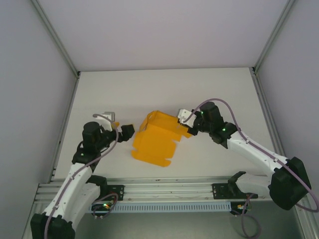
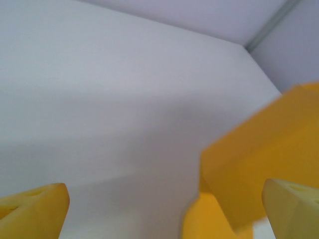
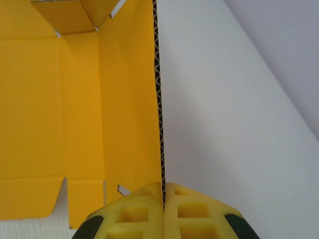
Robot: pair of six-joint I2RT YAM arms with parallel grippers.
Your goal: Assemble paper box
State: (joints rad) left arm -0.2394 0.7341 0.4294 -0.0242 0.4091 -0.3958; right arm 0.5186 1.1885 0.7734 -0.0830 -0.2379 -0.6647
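From above, my left claw stands spread just left of the box. I cannot tell whether its nearer finger touches the card. My right claw is pressed together on the right end of the box's far wall, with its tips partly hidden behind card and wrist. The box lies between my two claws, half folded: the far panels are raised and a flat panel lies toward my bases. The raised card hides the floor inside it. Open table runs beyond both claws to the enclosure, whose sides stand well apart from me.

At the left wrist, the left claw shows two pads wide apart at the bottom corners, both cut off by the frame. A blurred corner of the box sits ahead and to the right, overlapping the right pad. Its edges are too soft to tell whether they touch. Ahead and to the left is open table.

At the right wrist, the right claw pinches the edge of an upright wall of the box. The card runs straight ahead from the pads, and the box's inside opens to the left, cut off at the top and left. To the right of the claw lies open table.
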